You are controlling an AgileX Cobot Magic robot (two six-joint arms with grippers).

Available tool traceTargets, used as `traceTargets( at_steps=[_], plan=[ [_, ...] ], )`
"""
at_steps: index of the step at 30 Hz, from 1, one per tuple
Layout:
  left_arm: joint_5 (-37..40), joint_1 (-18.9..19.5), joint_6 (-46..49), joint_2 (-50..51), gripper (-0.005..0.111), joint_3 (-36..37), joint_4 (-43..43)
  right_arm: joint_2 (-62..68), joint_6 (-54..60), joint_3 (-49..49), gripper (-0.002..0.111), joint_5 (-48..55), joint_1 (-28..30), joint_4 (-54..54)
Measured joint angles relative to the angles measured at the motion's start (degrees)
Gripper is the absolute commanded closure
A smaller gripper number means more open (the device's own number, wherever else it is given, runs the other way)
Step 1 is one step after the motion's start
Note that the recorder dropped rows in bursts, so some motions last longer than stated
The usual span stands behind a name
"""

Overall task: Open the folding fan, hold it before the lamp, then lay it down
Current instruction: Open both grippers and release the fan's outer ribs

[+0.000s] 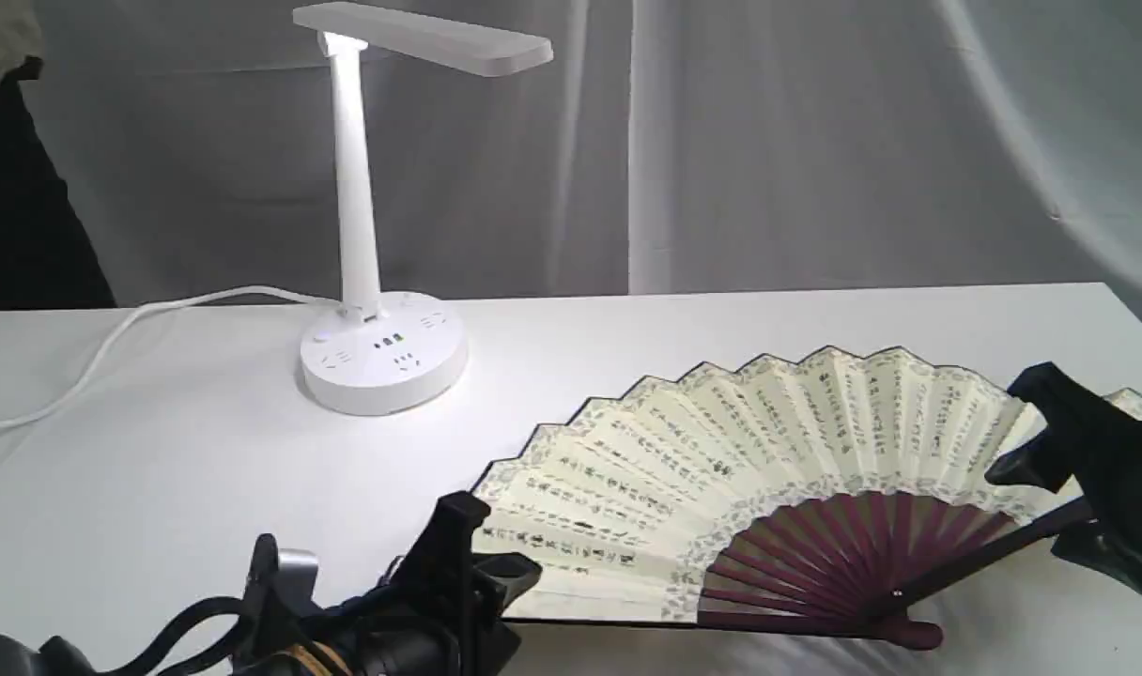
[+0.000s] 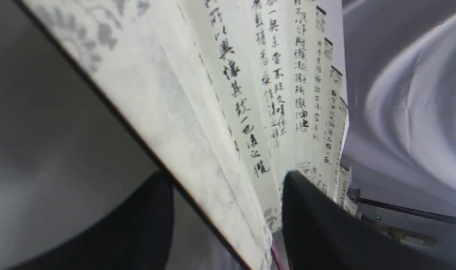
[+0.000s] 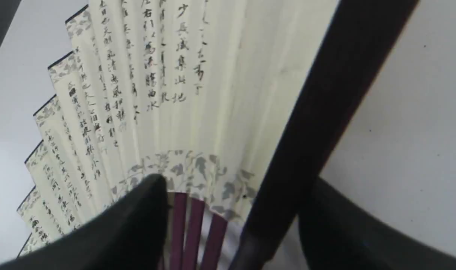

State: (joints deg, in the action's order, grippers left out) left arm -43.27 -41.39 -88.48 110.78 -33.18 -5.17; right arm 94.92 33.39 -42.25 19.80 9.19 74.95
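A large cream pleated paper folding fan [image 1: 721, 451] with black calligraphy lay spread open on a white surface [image 1: 158, 451], near a white plastic desk lamp [image 1: 364, 235]. The left fingers [image 2: 318, 217] and right fingers [image 3: 138, 210] stood wide apart astride its dark outer guards [image 3: 325, 112], clamping nothing.

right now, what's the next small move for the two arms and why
Probably back both arms off the folding fan: it looks spread open on the table, and the left gripper and right gripper straddle its ends with jaws apart, gripping nothing.
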Motion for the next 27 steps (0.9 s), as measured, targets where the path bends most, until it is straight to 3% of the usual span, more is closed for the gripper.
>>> traceTargets(
  at_steps=[4,10,20,27],
  plan=[
    [-0.67,0.00,0.10,0.00,0.060,0.00,1.35,0.00,0.23,0.00,0.039,-1.66,0.00,-0.23],
    [-1.39,0.00,0.10,0.00,0.060,0.00,4.54,0.26,0.23,0.00,0.039,-4.35,0.00,-0.36],
    [-4.02,0.00,0.21,0.00,0.060,0.10,7.27,6.10,0.23,0.00,0.039,-0.54,0.00,-3.85],
    [-3.18,0.42,7.04,-2.89,0.060,0.10,7.97,6.86,-0.31,0.00,0.039,-1.12,0.00,-7.60]
  ],
)
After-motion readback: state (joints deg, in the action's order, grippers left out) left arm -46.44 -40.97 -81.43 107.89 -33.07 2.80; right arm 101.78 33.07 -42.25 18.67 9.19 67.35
